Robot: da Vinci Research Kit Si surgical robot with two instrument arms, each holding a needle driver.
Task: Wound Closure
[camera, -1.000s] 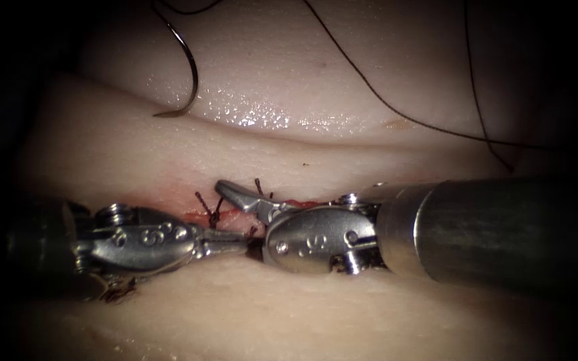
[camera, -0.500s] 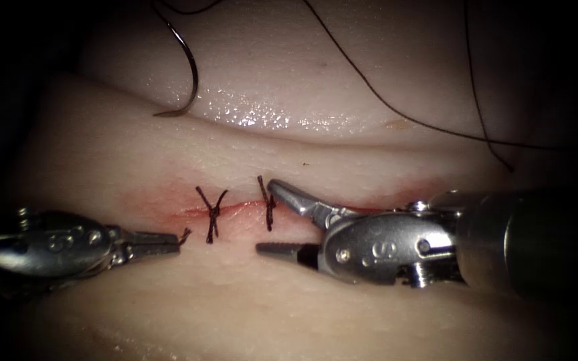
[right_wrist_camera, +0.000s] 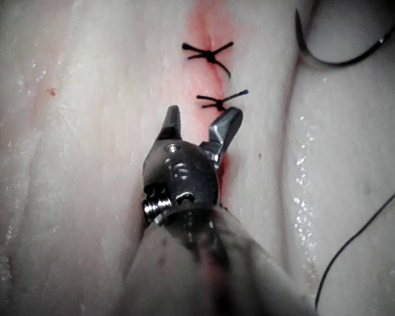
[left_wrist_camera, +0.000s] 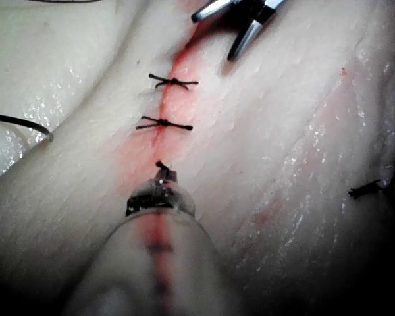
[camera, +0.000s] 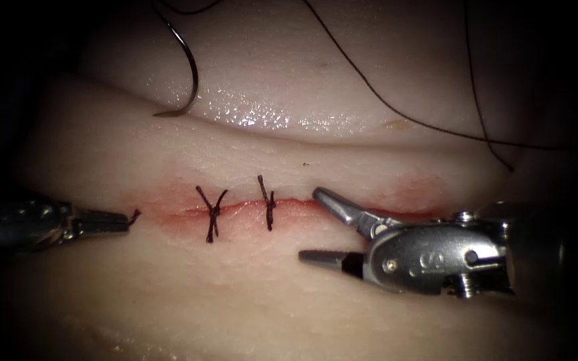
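Stitched cut, needle lying free

Tissue (camera: pixel 289 314) glistens pale and wet, with a long fold above the cut (camera: pixel 302 204), which runs sideways and is rimmed with red fluid (camera: pixel 168 214). Two knotted stitches (camera: pixel 212 214) cross the cut. The curved needle (camera: pixel 185 73) rests loose on the tissue above the fold, left of centre, thread (camera: pixel 382 100) trailing right. The left tool (camera: pixel 125 219), left of the stitches, seems clamped on a short cut end of thread (camera: pixel 134 214). The right tool (camera: pixel 329 227) gapes wide over the cut, holding nothing.
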